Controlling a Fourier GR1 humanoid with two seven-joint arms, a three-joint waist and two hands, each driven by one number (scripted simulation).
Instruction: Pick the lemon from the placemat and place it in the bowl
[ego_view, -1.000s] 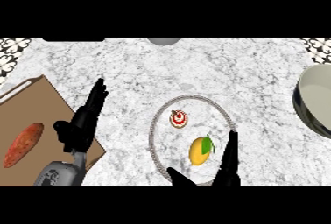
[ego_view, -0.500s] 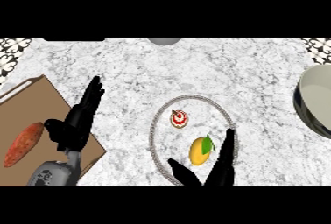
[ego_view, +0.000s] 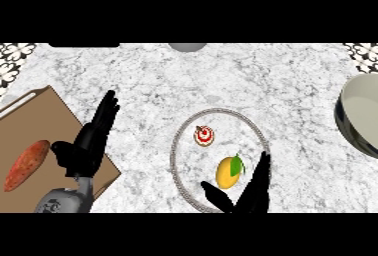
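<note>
Head view, looking steeply down on a marbled counter (ego_view: 148, 75). The lemon (ego_view: 229, 171), yellow with a green leaf at its far right end, lies on the placemat (ego_view: 179, 135), a pale round mat with a beaded edge, toward the mat's near side. Just beyond it on the same mat sits a small red and white round thing (ego_view: 205, 136), possibly a sweet or a little cake; I cannot tell which.

The right hand (ego_view: 247, 196) comes up from the near edge with its fingers straight and spread. The long fingers run along the right side of the lemon and the thumb reaches out on the near left, so the fruit sits in the opening between them. The fingers are released, not curled round anything, and I cannot tell whether any of them touches the lemon.

The bowl (ego_view: 356, 117) is at the far right, pale inside with a dark rim, cut off by the edge of the view and well apart from the mat.

The left hand (ego_view: 87, 142) rests open over the right edge of a brown board (ego_view: 29, 120) on the left, fingers pointing away, holding nothing. An orange-red oblong piece of food (ego_view: 26, 165) lies on that board.

By my reckoning the task is barely begun: the lemon is not grasped or lifted. Closing on it, raising it, carrying it right and setting it in the bowl all remain.
</note>
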